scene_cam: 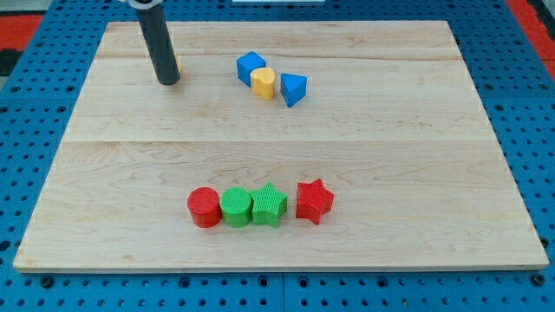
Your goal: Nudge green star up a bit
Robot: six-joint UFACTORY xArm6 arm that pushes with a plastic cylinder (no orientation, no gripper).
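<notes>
A: Eight small blocks lay on the pale wooden surface (390,147). Where was the green star-shaped block (270,205)?

B: Low on the board, a little toward the view's left of centre, third in a row of four. It touched a green round block (235,207) on its left, and that one touched a red round block (205,207) at the row's left end.

A: And on its other side?

B: A red star-shaped block (314,201), just beside it with a thin gap between them.

A: The rest?

B: One yellow block was mostly hidden behind the dark rod. Near the view's top sat a tight cluster: a blue cube-like block (251,67), a yellow rounded block (264,82) and a blue wedge-shaped block (293,89), the first two touching.

A: And the arm?

B: No gripper was fitted; nothing was held. My tip (168,81) of the dark rod stood at the top left, well apart from the green star and left of the cluster.
</notes>
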